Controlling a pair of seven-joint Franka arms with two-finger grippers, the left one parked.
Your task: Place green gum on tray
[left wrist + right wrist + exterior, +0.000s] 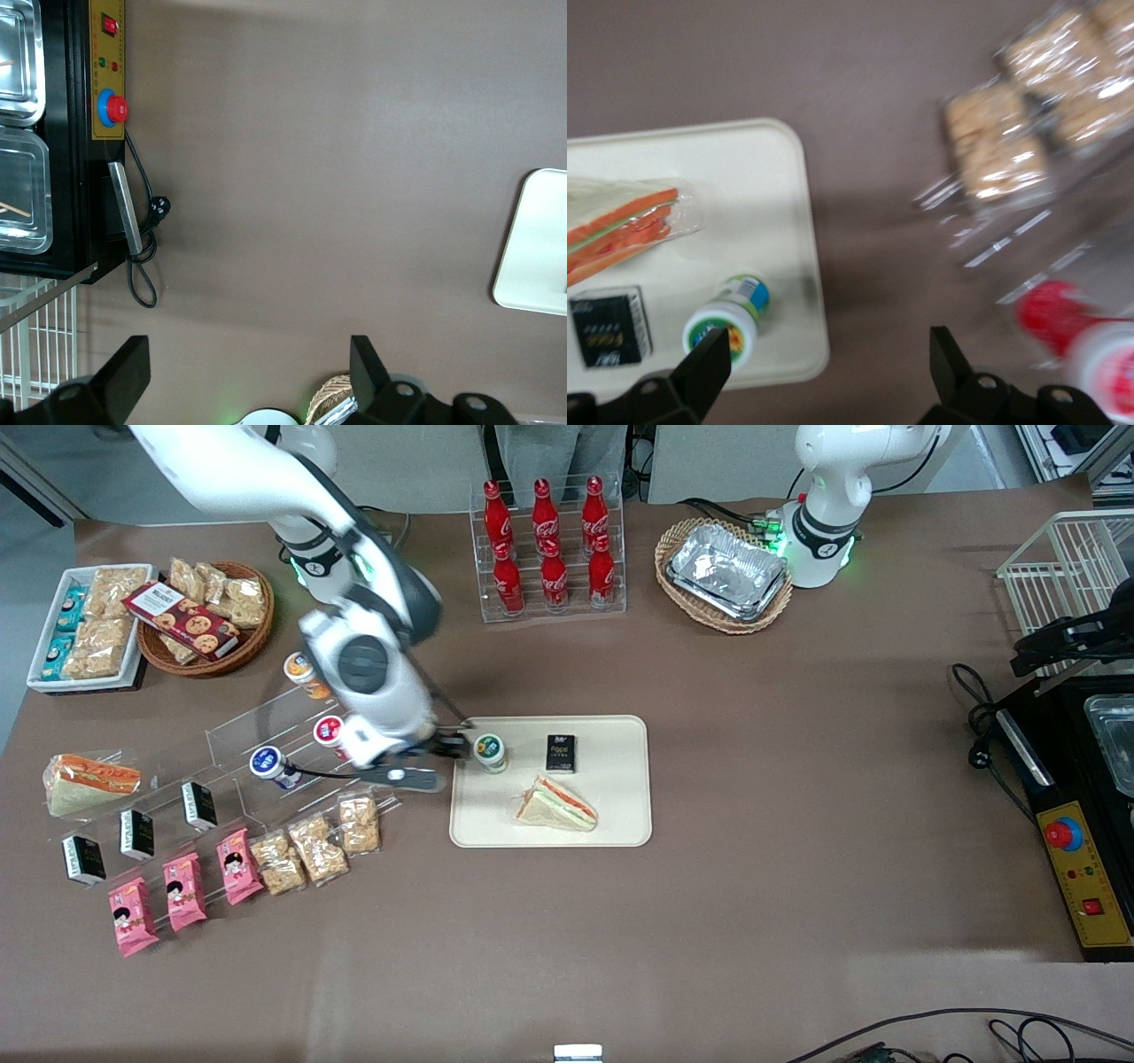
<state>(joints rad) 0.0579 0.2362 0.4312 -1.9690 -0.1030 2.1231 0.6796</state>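
The green gum (490,752) stands upright on the cream tray (620,815), near the tray's edge toward the working arm's end. It also shows in the right wrist view (726,323), resting on the tray (744,177). My right gripper (454,746) is beside the gum, just off that tray edge and apart from the bottle. In the wrist view the gripper (828,363) is open wide with nothing between its fingers, over the tray's corner and the bare table.
A wrapped sandwich (556,804) and a black packet (561,753) lie on the tray. An acrylic rack beside my gripper holds orange (306,675), red (330,732) and blue (268,764) bottles. Snack packets (319,846) lie nearer the camera. A cola rack (549,549) and a foil tray basket (725,574) stand farther back.
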